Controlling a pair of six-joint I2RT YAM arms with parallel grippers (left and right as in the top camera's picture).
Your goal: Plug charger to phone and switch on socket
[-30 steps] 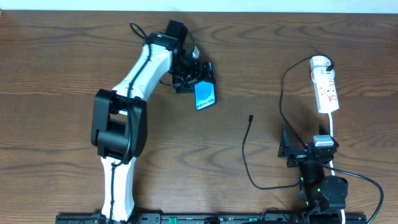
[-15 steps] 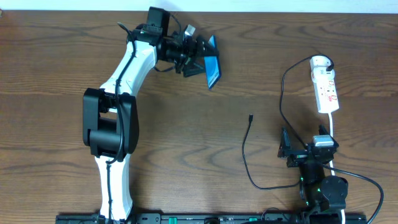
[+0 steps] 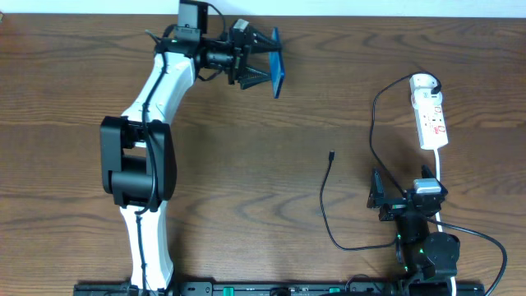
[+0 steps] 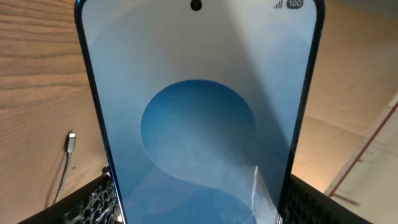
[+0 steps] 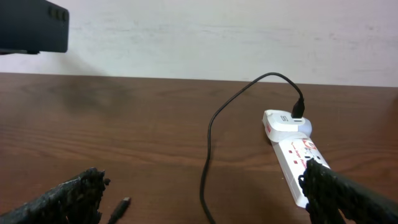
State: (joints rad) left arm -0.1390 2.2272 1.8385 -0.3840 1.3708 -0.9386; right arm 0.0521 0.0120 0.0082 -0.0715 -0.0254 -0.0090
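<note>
Right gripper (image 3: 403, 187): nearest to me, at the near right of the table (image 3: 246, 205). Its jaws are spread as wide as they go, with nothing between them, and its fingers are held well above the wood.
Charger (image 3: 323, 205): a thin black cable lying loose on the table, curling left of the right gripper.
Plug tip (image 3: 330, 154): rests on bare wood a little beyond that gripper, touching nothing and well apart from the phone.
Socket (image 3: 430, 115): a white strip lying flat further back on the right, running lengthwise away from me. A black plug (image 3: 433, 82) sits in its rounded far end and a white cord (image 3: 438, 160) runs back toward the right arm. The switch position is too small to tell.
Left gripper (image 3: 267, 62): far across, near the back edge, with its jaws set wide and clamped on the phone's two long edges.
Phone (image 4: 199, 112): held up off the table, edge-on from above, with its lit blue screen facing the left wrist.
</note>
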